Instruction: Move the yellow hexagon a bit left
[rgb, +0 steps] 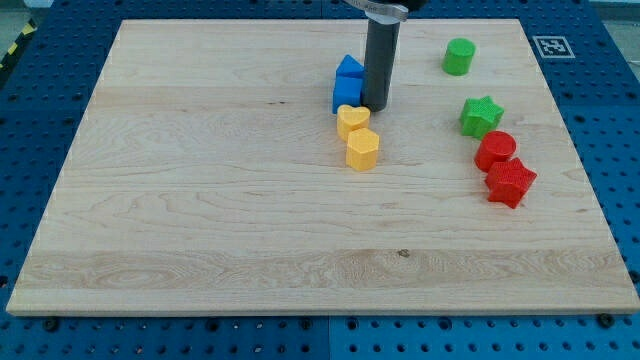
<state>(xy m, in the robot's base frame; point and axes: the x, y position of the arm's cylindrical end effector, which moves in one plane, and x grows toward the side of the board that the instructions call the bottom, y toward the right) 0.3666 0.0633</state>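
Observation:
The yellow hexagon (352, 120) lies near the board's middle, a little toward the view's top. A yellow heart (362, 148) touches it just above. Two blue blocks sit just above the heart: a blue cube (346, 96) touching it, and a second blue block (350, 68) of unclear shape behind the cube. My tip (376, 106) is down at the board, close beside the heart's upper right edge and against the blue cube's right side. The dark rod rises out of the view's top.
At the view's right lie a green cylinder (459, 57), a green star (481, 116), a red cylinder (496, 150) and a red star (511, 182). The wooden board (200, 200) sits on a blue perforated table.

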